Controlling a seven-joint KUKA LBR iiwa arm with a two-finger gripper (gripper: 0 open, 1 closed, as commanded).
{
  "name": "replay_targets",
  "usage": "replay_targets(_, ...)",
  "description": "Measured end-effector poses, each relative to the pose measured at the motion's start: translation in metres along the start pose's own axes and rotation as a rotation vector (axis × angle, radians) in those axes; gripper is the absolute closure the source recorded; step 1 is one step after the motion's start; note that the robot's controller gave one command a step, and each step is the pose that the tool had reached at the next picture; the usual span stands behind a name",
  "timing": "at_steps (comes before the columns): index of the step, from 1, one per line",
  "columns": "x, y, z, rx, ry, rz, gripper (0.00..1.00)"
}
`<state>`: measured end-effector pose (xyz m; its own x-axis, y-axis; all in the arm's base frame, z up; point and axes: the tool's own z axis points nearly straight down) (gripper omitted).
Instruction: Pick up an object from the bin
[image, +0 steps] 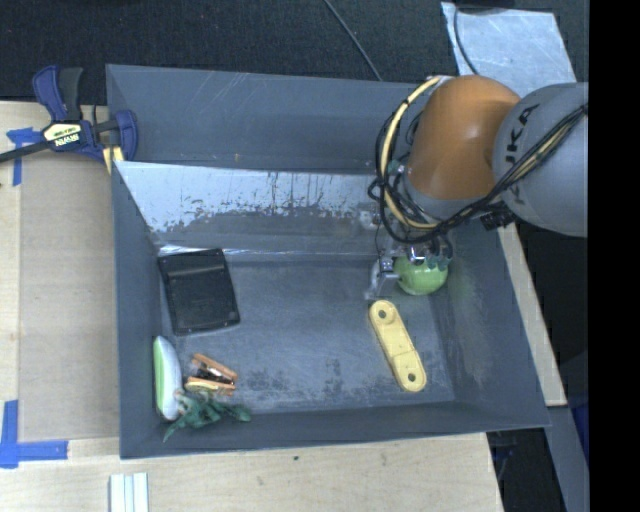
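My orange wrist cover (460, 135) is glossy, the grey metal bin (300, 310) scuffed and matt, the yellow plastic bar (397, 345) smooth, the black pad (199, 290) dull.

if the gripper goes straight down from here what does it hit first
Probably the green ball directly below the gripper; depth is unclear, so it might touch the bin floor beside it.

Robotics laboratory: bin-picking test cell.
An industrial arm (550, 150) with exposed cables (395, 170) reaches over a scuffed grey metal bin (250, 110).
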<state>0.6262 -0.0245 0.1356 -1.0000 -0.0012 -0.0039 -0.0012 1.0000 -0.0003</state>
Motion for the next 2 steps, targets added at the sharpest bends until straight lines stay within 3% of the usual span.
replay_targets(1,0.000,0.000,0.000,0.000,0.000,0.000,0.00)
replay_targets(2,0.002,-0.059,0.067,0.001,0.002,-0.271,0.00)
